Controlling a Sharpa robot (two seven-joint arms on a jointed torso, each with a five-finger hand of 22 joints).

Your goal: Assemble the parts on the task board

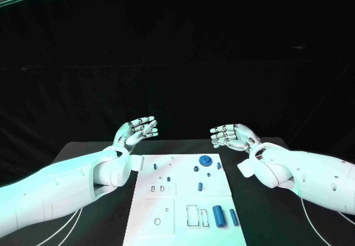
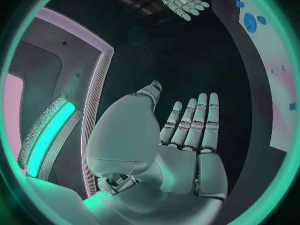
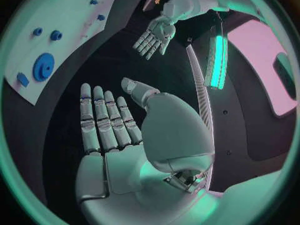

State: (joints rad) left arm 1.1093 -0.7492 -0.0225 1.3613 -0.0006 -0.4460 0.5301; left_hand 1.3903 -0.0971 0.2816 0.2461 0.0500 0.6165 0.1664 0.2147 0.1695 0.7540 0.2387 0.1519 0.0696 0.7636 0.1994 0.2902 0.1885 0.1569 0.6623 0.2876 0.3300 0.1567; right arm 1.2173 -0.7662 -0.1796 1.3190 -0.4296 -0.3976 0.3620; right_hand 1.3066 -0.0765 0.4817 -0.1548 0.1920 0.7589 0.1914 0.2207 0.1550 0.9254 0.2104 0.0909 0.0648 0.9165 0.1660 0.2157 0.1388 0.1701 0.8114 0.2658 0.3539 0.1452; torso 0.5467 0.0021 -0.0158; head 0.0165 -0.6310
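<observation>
The white task board (image 1: 185, 205) lies in the middle of the black table. Blue parts sit on it: a round disc (image 1: 205, 160) near the far edge, small pegs (image 1: 199, 186) in the middle, and two blue cylinders (image 1: 218, 216) lying near the front right. My left hand (image 1: 135, 131) hovers raised beyond the board's far left corner, fingers half curled and close together, holding nothing. My right hand (image 1: 232, 136) hovers beyond the far right corner, fingers spread, empty. The left wrist view shows the flat palm (image 2: 181, 145); the right wrist view shows the other open palm (image 3: 115, 135).
Several cut-outs (image 1: 197, 215) and slots (image 1: 157, 188) mark the board. Black table (image 1: 266, 225) surrounds it on both sides. White cables (image 1: 314, 225) lie on the table at the front right and front left.
</observation>
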